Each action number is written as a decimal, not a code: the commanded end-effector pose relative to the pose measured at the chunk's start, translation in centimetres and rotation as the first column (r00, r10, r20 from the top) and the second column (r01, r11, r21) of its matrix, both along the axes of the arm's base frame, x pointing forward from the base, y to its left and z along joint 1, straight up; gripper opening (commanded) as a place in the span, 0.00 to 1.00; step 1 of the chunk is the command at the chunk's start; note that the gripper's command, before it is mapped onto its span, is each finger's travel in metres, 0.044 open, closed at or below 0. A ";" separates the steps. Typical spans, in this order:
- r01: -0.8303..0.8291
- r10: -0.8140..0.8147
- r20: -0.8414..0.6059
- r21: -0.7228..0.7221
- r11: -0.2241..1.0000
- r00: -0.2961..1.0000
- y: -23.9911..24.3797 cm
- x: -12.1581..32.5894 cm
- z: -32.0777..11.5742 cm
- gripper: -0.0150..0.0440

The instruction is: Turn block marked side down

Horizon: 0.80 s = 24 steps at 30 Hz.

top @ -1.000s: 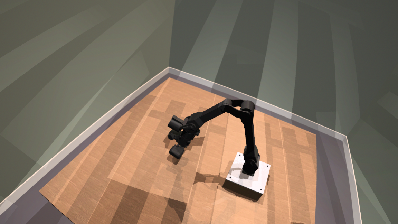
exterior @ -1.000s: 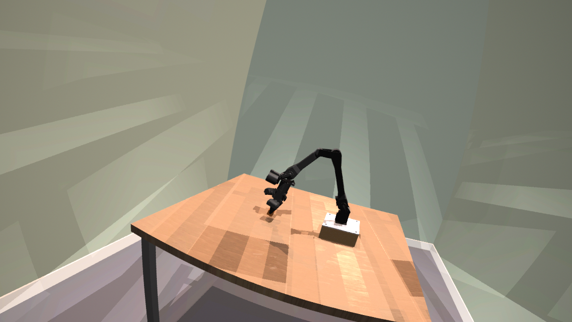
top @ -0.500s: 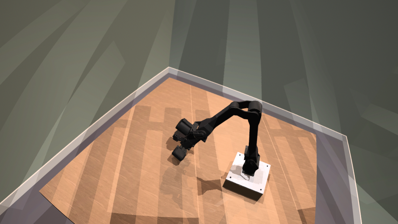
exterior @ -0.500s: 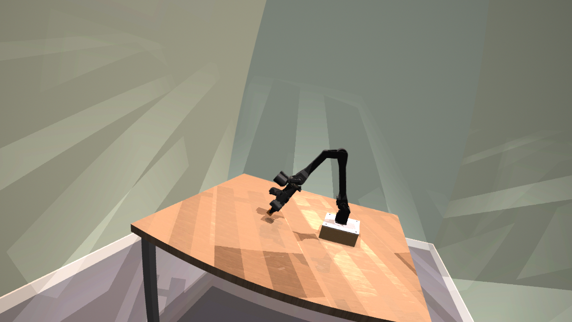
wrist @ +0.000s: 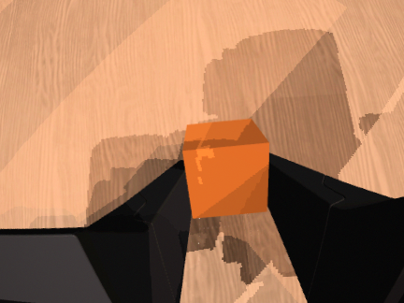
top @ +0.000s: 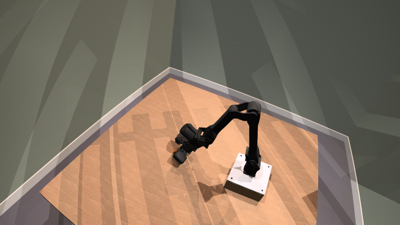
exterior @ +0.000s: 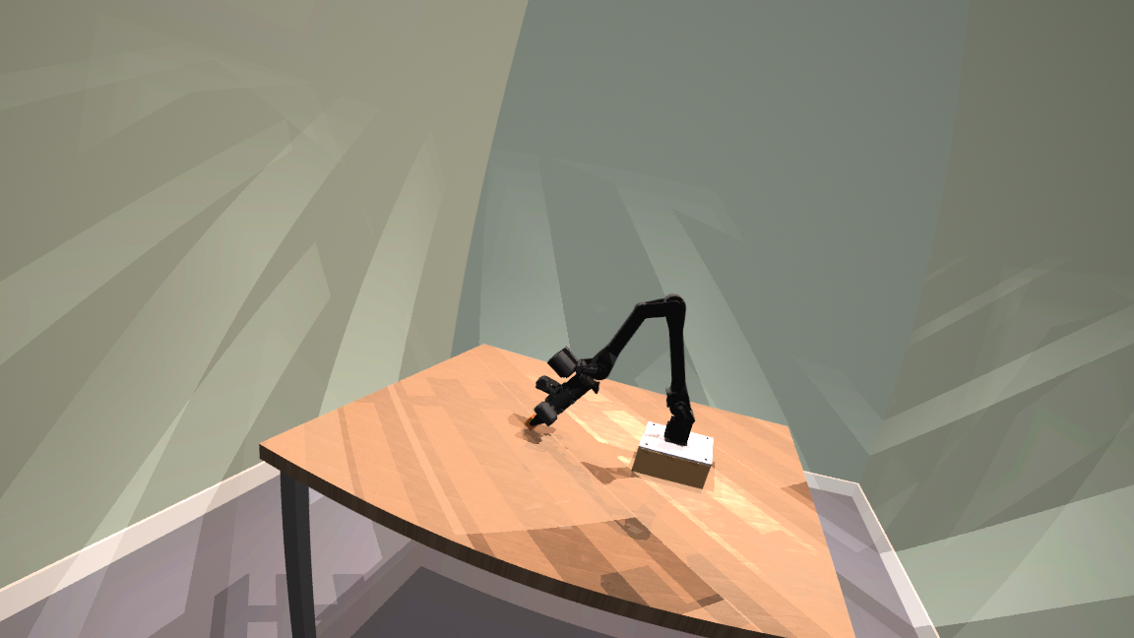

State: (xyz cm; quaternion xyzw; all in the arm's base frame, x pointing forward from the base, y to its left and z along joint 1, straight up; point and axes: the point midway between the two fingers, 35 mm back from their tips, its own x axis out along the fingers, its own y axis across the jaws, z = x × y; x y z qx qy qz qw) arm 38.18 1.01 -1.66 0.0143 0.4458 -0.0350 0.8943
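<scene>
A plain orange block [wrist: 227,182] sits between the two black fingers in the wrist view. Only a sliver of it shows in the top view [top: 175,151] and in the exterior view [exterior: 531,420]. My gripper [wrist: 223,165] is shut on the block, one finger on each side, and points down at a slant. The block appears to be held low over the wooden table [top: 134,190] [exterior: 411,468]; the exact gap is hard to judge. Two orange faces show in the wrist view, and I see no mark on them. The other faces are hidden.
The arm stands on a white base box [top: 253,183] [exterior: 673,468], to the right of the gripper in the top and exterior views. Shadows of the arm and gripper fall on the table around the block. The table's edges drop to the floor.
</scene>
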 end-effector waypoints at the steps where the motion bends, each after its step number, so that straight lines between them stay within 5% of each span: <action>1: -0.002 0.003 0.051 -0.011 1.000 0.999 0.0 0.2 -0.6 0.25; 24: 0.006 0.005 0.376 -0.027 1.000 0.927 0.0 -0.6 -1.5 0.25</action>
